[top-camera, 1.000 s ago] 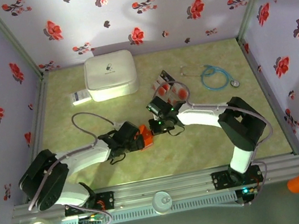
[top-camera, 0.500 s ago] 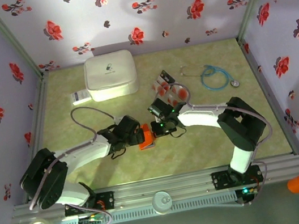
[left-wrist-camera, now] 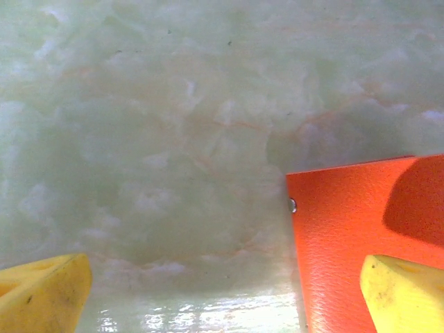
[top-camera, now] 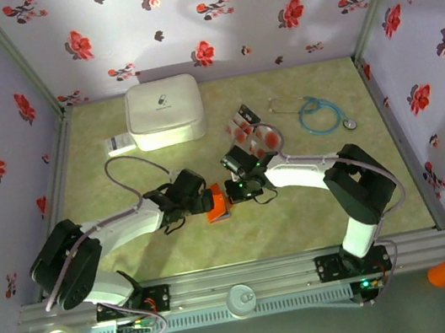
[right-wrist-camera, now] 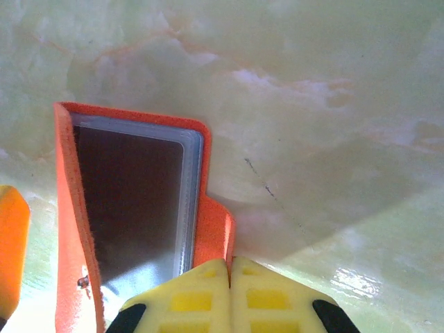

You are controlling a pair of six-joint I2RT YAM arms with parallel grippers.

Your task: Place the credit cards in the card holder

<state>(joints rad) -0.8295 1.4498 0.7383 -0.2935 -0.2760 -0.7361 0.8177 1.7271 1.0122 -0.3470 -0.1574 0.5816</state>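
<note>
The card holder (top-camera: 217, 204) lies on the surface (top-camera: 300, 222) between my left hand (top-camera: 204, 201) and my right hand (top-camera: 232, 192). Behind it lie the credit cards (top-camera: 249, 132). The case (top-camera: 164, 112) sits back left with a label (top-camera: 120, 143) just to its left, and the stethoscope (top-camera: 316, 114) lies back right.

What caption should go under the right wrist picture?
Shut yellow claw by the open orange card holder on the pale table.

The left arm (top-camera: 122, 228) and the right arm (top-camera: 309, 171) lie low and reach inward, wrists close, tip toward tip. The left gripper (left-wrist-camera: 222, 297) has its jaws spread wide. The right gripper (right-wrist-camera: 229, 274) has its jaws pressed together.
</note>
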